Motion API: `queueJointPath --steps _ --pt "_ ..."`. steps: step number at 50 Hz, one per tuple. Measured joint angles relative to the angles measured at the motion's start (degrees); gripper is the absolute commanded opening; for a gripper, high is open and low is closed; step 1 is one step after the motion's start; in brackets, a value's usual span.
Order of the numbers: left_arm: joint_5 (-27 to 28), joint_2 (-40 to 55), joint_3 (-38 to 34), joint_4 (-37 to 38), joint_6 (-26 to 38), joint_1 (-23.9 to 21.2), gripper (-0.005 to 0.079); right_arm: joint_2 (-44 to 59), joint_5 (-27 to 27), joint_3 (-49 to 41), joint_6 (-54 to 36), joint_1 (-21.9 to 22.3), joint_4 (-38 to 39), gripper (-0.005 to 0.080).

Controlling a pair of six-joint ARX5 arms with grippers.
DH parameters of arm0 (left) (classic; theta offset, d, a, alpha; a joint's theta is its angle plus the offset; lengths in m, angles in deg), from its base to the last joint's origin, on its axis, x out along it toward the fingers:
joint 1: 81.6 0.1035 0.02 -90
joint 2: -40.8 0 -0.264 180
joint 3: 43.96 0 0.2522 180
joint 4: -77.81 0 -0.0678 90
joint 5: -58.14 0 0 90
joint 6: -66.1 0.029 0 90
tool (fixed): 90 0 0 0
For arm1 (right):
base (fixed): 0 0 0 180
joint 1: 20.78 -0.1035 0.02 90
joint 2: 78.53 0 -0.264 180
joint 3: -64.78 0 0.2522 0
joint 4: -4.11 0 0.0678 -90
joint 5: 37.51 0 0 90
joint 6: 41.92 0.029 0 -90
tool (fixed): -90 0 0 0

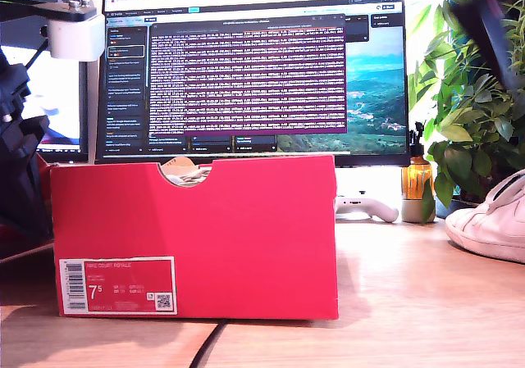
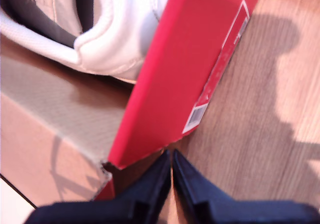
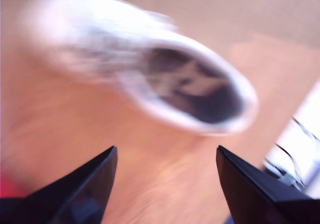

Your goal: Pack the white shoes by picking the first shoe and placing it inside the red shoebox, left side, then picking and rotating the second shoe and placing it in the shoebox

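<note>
One white sneaker (image 2: 107, 34) already lies inside the red shoebox (image 1: 197, 237); the first gripper (image 2: 171, 176) is clenched and empty just outside its wall. The second gripper (image 3: 165, 159) is spread wide above the other sneaker (image 1: 492, 220), on the desk at the exterior view's right. The blurred wrist picture suggests a mistimed closing could pinch only the collar, letting the shoe slip.

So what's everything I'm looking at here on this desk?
red shoebox: one, red, white label, standing mid-desk.
shoe in the box: one, white, inside the red shoebox.
shoe on the desk: one, white, at the exterior view's right.
monitor: one, black-framed, lit, behind the box.
plant: one, green, exterior view's right.
bottle: one, amber, beside the plant.
controller: one, white, under the monitor.
my first gripper: dark, shut, by the box's corner.
my second gripper: dark, open, above the shoe on the desk.
</note>
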State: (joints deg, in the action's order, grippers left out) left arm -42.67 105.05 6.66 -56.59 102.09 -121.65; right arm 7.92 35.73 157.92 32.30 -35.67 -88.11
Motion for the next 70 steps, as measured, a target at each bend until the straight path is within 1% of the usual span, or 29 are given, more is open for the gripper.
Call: queueJointPath --steps 5,15,20,25,30,35,41,42,44,49,50,51,55,58,61,62,65,66,68,69,70 --pt "0.0 0.0 0.0 0.0 0.0 0.0 -0.0019 0.0 -0.1 -3.8 3.1 1.4 -0.1 0.0582" --pt "0.0 0.0 0.0 0.0 0.0 0.0 -0.0019 0.0 -1.4 -7.2 7.1 2.7 0.0 0.0581" --pt "0.0 0.0 0.0 0.0 0.0 0.0 -0.0019 0.0 -2.3 -8.9 8.5 3.7 0.1 0.0551" --pt "0.0 0.0 0.0 0.0 0.0 0.0 -0.0019 0.0 -2.3 -10.8 9.7 5.5 0.5 0.0515" --pt "0.2 0.0 0.0 0.0 0.0 0.0 -0.0019 -0.1 -2.0 -13.5 9.8 7.2 3.6 0.0493" --pt "0.2 0.0 0.0 0.0 0.0 0.0 -0.0019 -0.1 -0.9 -16.4 9.7 8.6 7.9 0.0451" --pt "0.2 0.0 0.0 0.0 0.0 0.0 -0.0019 -0.1 1.3 -20.6 9.7 8.9 13.8 0.0376" --pt "0.2 0.0 0.0 0.0 0.0 0.0 -0.0019 -0.1 1.7 -21.5 9.7 8.9 15.0 0.0345" --pt "0.2 0.0 0.0 0.0 0.0 0.0 -0.0019 -0.1 2.5 -22.8 9.8 9.0 17.2 0.0273" --pt "0.2 0.0 0.0 0.0 0.0 0.0 -0.0019 -0.1 4.0 -25.2 10.1 9.6 21.0 0.0003" --pt "0.2 0.0 0.0 0.0 0.0 0.0 -0.0019 -0.1 4.0 -25.4 11.3 9.6 21.2 -0.0021" --pt "0.2 0.0 0.0 0.0 0.0 0.0 -0.0019 -0.2 4.0 -25.6 11.3 9.7 21.4 -0.0004" --pt "0.2 0.0 0.0 0.0 0.0 0.0 -0.0019 -0.5 3.7 -26.0 13.0 10.7 21.5 -0.0012" --pt "0.2 0.0 0.0 0.0 0.0 0.0 -0.0019 -0.5 2.9 -26.0 9.2 10.8 21.4 -0.0012" --pt "0.2 0.0 0.0 0.0 0.0 0.0 -0.0019 -0.5 2.9 -26.0 3.6 11.2 21.1 -0.0012" --pt "0.3 0.0 0.0 0.0 0.0 0.0 -0.0019 -0.5 2.9 -25.9 0.1 11.3 21.0 -0.0012" --pt "0.3 0.0 0.0 0.0 0.0 0.0 -0.0019 -0.5 2.3 -25.0 -0.9 11.5 19.2 -0.0012" --pt "0.3 0.0 0.0 0.0 0.0 0.0 -0.0019 -0.5 1.7 -24.3 -7.5 11.5 18.1 -0.0012" --pt "0.4 0.0 0.0 0.0 0.0 0.0 -0.0019 -0.5 -0.1 -22.6 -7.5 11.5 16.1 -0.0012" --pt "0.4 0.0 0.0 0.0 0.0 0.0 -0.0019 -0.5 -1.0 -21.4 -14.0 11.5 15.0 -0.0012" --pt "0.5 0.0 0.0 0.0 0.0 0.0 -0.0019 -0.5 -2.1 -20.0 -14.0 11.6 14.0 -0.0012"
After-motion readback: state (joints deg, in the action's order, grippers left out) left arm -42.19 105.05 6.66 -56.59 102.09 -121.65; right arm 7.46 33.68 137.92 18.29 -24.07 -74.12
